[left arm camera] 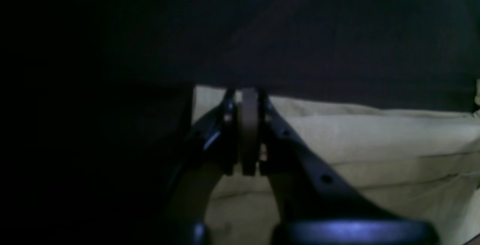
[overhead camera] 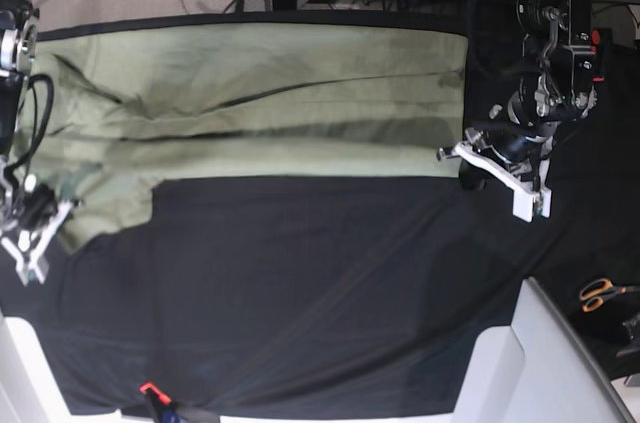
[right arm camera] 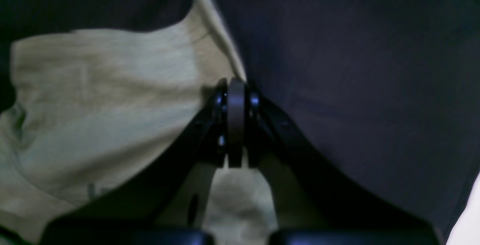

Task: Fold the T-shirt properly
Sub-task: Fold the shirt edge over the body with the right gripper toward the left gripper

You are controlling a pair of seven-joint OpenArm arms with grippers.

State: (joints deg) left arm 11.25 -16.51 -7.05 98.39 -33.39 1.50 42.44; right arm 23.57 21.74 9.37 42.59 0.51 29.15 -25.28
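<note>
The right arm is lowered to the black table cloth (overhead camera: 300, 283) and the left is a little above it, one at each end of the T-shirt (overhead camera: 260, 103). The left gripper (left arm camera: 249, 91) is seen with its jaws pressed together on the shirt's edge at a corner. The right gripper (right arm camera: 236, 84) is likewise closed, pinching the fabric edge at a sleeve. The shirt is laid along the far side of the cloth, its long axis running across the base view

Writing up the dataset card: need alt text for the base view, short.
Seen from above, a pale green T-shirt lies partly folded across the far half of a black table cloth. The right gripper and left gripper sit at its opposite ends, jaws shut on its edge. Orange-handled scissors lie off to one side.
</note>
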